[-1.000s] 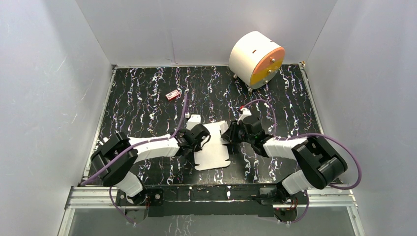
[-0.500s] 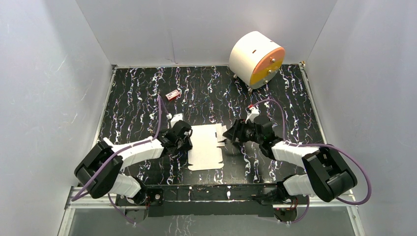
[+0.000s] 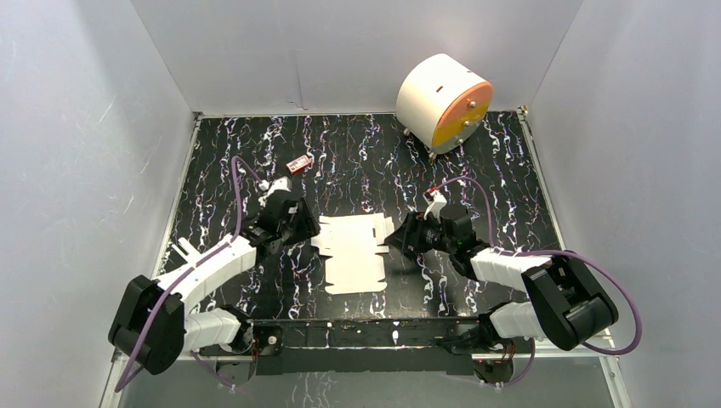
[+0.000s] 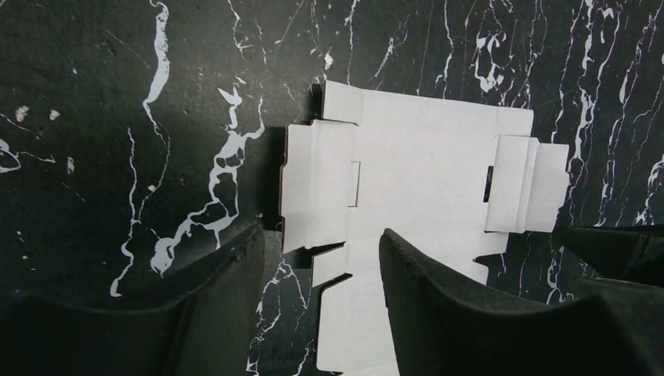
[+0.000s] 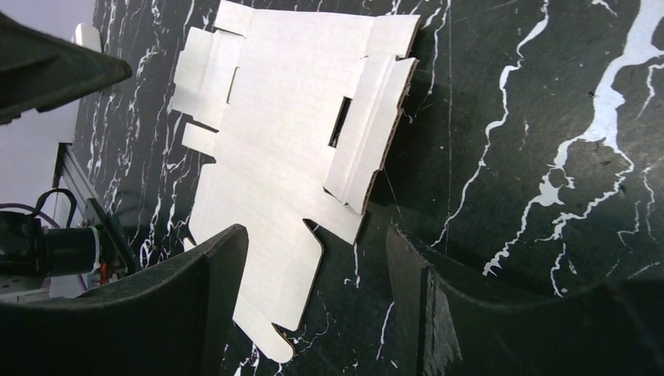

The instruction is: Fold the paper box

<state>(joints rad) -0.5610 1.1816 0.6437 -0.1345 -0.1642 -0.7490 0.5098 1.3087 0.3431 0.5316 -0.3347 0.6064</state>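
Note:
The paper box (image 3: 353,252) is a flat white die-cut sheet with tabs, lying on the black marbled table between the two arms. My left gripper (image 3: 308,230) hovers just off its left edge, open, with nothing held. In the left wrist view the sheet (image 4: 423,180) spreads ahead of the gripper (image 4: 321,243), and its near tabs show below the gap. My right gripper (image 3: 394,240) sits at the sheet's right edge, also open and empty. In the right wrist view the sheet (image 5: 274,133) lies ahead of the gripper (image 5: 313,239), with its near side flap tilted up a little.
A big white cylinder with an orange face (image 3: 444,102) stands at the back right. A tiny red item (image 3: 298,164) lies at the back left of the mat. White walls close in on three sides. The right gripper's dark body (image 4: 618,251) shows beyond the sheet.
Both grippers have opened and let go of the sheet. The left arm has swung back to the left, the right has drawn off slightly, and the sheet has settled flat.

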